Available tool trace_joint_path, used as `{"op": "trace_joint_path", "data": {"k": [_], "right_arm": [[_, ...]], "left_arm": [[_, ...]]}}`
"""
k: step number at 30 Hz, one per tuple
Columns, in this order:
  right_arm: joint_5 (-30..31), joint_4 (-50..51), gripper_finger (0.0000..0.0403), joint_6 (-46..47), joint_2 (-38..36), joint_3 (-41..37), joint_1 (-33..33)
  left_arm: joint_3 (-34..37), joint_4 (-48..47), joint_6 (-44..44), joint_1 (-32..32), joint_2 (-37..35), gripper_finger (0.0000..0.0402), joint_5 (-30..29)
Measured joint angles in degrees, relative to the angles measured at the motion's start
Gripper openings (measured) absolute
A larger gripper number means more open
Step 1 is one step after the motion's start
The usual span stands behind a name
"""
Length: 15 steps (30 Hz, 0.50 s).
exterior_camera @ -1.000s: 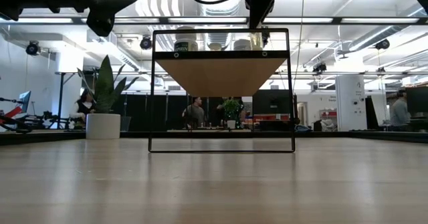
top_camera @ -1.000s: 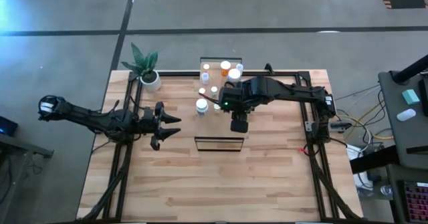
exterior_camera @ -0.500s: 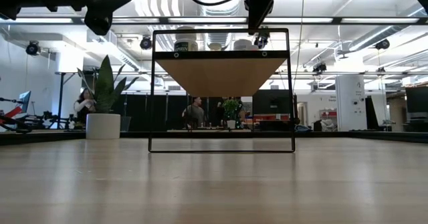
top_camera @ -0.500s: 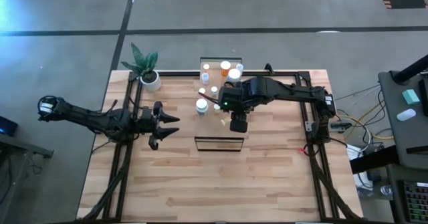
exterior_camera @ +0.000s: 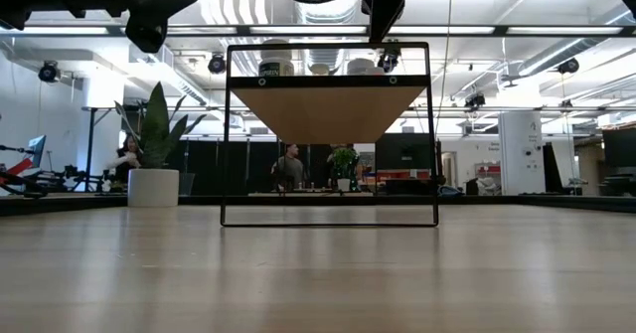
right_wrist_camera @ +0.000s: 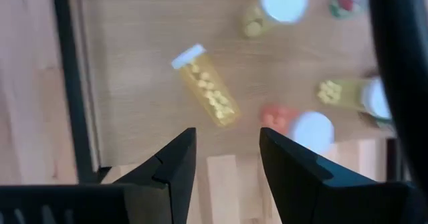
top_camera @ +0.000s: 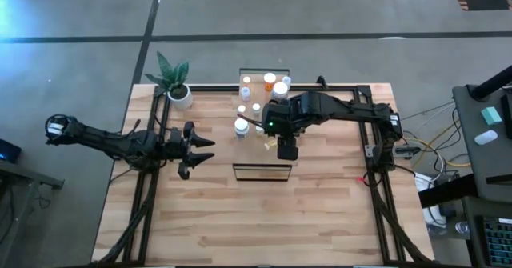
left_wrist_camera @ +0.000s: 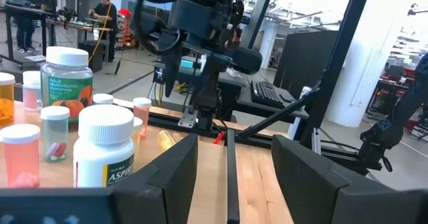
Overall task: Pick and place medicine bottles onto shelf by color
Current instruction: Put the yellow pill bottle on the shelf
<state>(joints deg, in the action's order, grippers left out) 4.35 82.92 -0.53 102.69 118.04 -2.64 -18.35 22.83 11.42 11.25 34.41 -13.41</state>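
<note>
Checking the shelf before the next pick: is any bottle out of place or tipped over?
Yes. One clear yellow-pill bottle with a white cap lies on its side on the light wood shelf top, below the open right end effector; neighbouring bottles stand upright.

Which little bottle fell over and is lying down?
The yellow pill bottle with the white cap, just past the right gripper, lies on its side on the shelf. The other bottles nearby stand upright.

Long wood-topped shelf [top_camera: 262,166] with black frame at frame centre, upright white-capped medicine bottles [top_camera: 270,80] clustered along its upper half, one yellow pill bottle [right_wrist_camera: 206,85] lying on its side
</note>
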Motion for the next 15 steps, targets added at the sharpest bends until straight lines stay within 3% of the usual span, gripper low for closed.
{"op": "trace_joint_path", "data": {"k": [15], "right_arm": [[-1.60, -2.92, 0.0163, -5.08, 0.57, -1.22, 2.71]], "left_arm": [[0.00, 0.04, -0.07, 0.01, 0.04, 0.0176, 0.02]]}}
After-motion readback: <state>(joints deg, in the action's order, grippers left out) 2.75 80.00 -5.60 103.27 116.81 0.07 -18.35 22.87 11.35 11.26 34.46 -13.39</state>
